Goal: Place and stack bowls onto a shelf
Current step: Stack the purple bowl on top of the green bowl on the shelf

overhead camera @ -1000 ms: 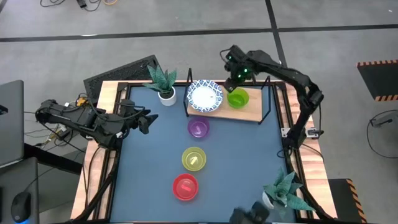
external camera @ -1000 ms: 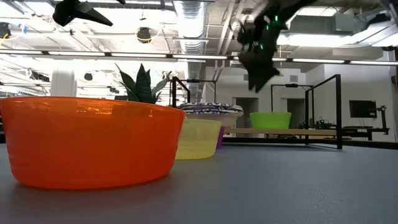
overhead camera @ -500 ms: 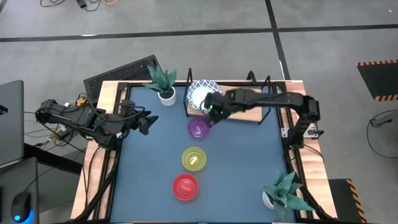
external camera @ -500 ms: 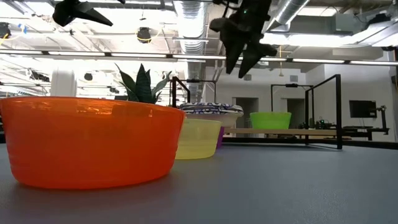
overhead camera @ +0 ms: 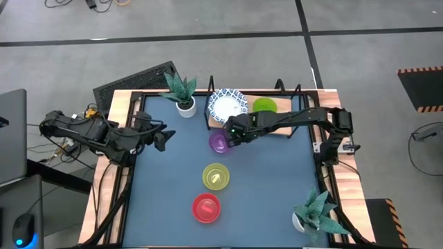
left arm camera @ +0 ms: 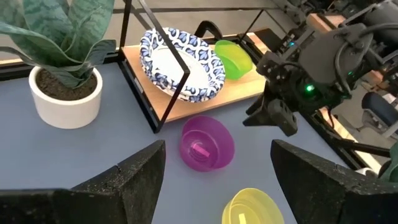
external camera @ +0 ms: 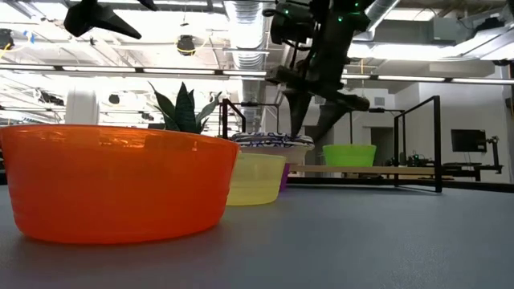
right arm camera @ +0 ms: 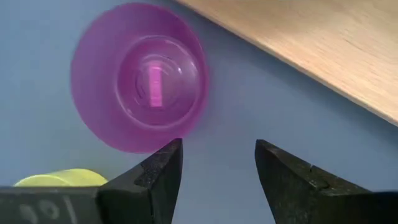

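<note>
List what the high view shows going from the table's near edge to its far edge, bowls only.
Red bowl → yellow bowl → purple bowl, right end effector beside it → on the shelf, patterned bowls and green bowl side by side.

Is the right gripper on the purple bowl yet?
Apart. The right wrist view shows the right gripper open, its fingers short of the purple bowl, with blue tabletop between them. The left wrist view also shows it hanging clear beside the bowl.

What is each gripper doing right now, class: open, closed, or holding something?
Left gripper: open, empty, waiting at the table's left side.
Right gripper: open, empty, beside the purple bowl.
</note>
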### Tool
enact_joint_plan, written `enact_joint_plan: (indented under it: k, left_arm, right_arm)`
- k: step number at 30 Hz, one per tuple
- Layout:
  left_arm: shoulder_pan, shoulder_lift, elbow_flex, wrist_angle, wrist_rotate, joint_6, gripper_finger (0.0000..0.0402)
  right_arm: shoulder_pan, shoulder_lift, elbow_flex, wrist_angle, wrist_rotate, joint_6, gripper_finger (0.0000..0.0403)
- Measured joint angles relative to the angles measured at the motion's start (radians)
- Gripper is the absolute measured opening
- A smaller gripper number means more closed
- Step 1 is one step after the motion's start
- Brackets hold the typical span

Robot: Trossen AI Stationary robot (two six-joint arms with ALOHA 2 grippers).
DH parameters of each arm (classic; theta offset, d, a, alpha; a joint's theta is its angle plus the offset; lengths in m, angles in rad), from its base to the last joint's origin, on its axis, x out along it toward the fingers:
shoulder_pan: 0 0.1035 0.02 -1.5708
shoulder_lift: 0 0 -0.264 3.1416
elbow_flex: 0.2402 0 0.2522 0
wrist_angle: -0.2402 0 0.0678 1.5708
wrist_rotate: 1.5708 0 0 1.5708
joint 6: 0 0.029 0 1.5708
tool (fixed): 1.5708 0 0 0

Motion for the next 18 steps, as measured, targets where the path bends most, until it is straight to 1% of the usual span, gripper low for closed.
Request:
enact_joint_plan:
  k: [5,9,15,18]
  left_arm:
    - [0.000,0.000,0.000,-0.017,0.001,-0.001,0.0274]
    - [0.000,0.000,0.000,-0.017,0.002,-0.001,0.0274]
    - [0.000,0.000,0.000,-0.036,0.003,-0.002,0.0274]
    - [0.000,0.000,0.000,-0.042,0.003,-0.003,0.0274]
  right_arm:
    - [-0.001,0.000,-0.034,0.085,-0.001,0.025,0.0228]
    - [-0.001,0.000,-0.073,0.197,-0.001,0.037,0.0228]
    - [0.002,0.000,-0.109,0.235,0.002,0.062,0.0228]
    - [0.002,0.000,-0.137,0.291,0.004,0.063,0.0228]
